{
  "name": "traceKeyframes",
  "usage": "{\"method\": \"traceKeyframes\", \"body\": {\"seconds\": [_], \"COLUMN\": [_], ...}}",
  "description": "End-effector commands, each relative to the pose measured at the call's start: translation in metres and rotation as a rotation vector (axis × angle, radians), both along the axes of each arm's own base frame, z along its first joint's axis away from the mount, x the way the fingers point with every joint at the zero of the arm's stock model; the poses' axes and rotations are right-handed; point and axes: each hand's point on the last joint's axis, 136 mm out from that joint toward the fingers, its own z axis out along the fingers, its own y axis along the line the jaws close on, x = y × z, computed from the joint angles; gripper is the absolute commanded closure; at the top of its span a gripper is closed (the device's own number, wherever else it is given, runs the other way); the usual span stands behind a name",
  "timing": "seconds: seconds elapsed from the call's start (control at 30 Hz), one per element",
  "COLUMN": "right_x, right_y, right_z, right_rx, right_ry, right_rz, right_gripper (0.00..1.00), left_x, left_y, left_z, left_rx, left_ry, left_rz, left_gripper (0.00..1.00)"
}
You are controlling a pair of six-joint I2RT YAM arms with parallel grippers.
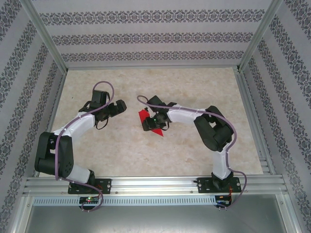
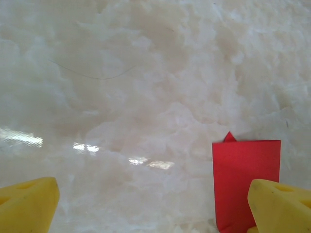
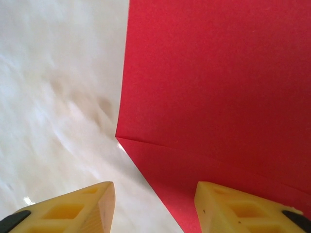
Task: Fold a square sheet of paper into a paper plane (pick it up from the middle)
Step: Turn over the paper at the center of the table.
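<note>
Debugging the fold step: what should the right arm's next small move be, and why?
Probably ease the right gripper down onto the crease in the red paper to flatten it. Its jaws stand apart, holding nothing; one finger is over the table, the other over the paper, and the crease lies just ahead.

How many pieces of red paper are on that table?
1. The red paper lies near the middle of the table, partly under the right gripper, which may hide some of it.
</note>
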Motion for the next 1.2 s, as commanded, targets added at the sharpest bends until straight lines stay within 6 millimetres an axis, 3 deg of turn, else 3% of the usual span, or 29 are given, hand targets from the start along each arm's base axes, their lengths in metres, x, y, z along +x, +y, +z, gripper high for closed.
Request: {"method": "traceKeyframes", "body": {"seconds": [0.0,0.1,0.17,0.23,0.43,0.8,1.17], "right_x": [-0.022,0.002,0.014,0.022,0.025,0.036,0.035], "right_y": [-0.034,-0.021,-0.019,-0.024,-0.022,-0.017,-0.028], "right_z": [0.007,0.053,0.073,0.079,0.063,0.021,0.001], "right_rx": [-0.055,0.076,0.167,0.234,0.324,0.299,0.414], "right_ry": [0.024,-0.104,-0.155,-0.171,-0.144,-0.07,0.034], "right_rz": [0.099,-0.039,-0.182,-0.337,-0.532,-0.564,-0.634], "right_gripper": [0.51,0.5,0.49,0.49,0.49,0.51,0.51], "left_x": [0.009,0.007,0.005,0.003,-0.007,-0.027,-0.039], "left_y": [-0.008,-0.015,-0.019,-0.024,-0.043,-0.077,-0.117], "left_z": [0.008,0.008,0.008,0.007,0.007,-0.012,-0.024], "left_rx": [-0.046,-0.075,-0.096,-0.122,-0.252,-0.298,-0.348], "left_ry": [-0.052,-0.045,-0.041,-0.04,-0.009,0.079,0.15], "left_rz": [-0.051,-0.078,-0.091,-0.1,-0.097,-0.163,-0.236], "left_gripper": [0.0,0.0,0.0,0.0,0.0,0.0,0.02]}}
